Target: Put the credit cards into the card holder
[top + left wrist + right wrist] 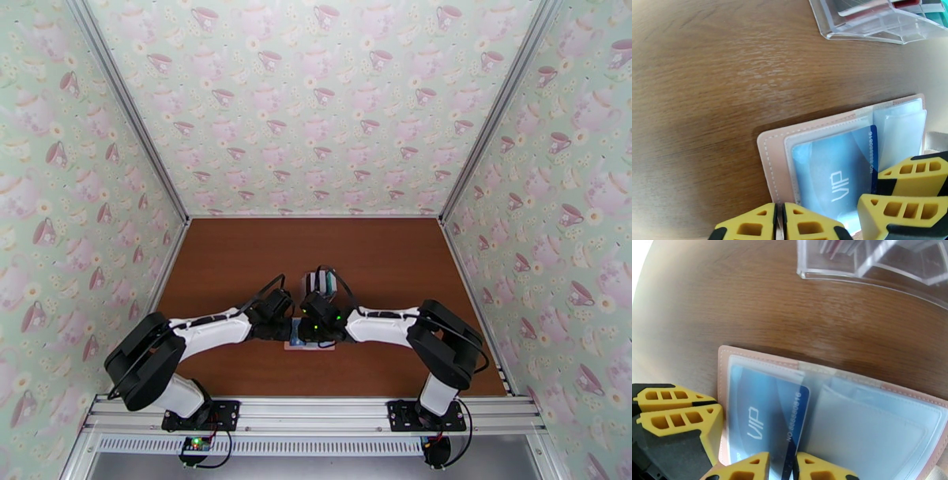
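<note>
Nearest, my right tool [783, 462] is partly open over the blue credit card [758, 405] at its near end; its long axis runs far, into the card holder [723, 370]. My left tool [713, 405], clenched, sits left.

The small pink stitched folding wallet [770, 165] lies opened flat on the brown wooden desk [711, 79], its translucent pale pockets facing up. The thin blue plastic card [837, 173] bears "VIP" in white and a number along its darker edge. It sits slightly tilted, partway under the clear pocket of one leaf. The other leaf's pockets look pale grey-blue.
</note>
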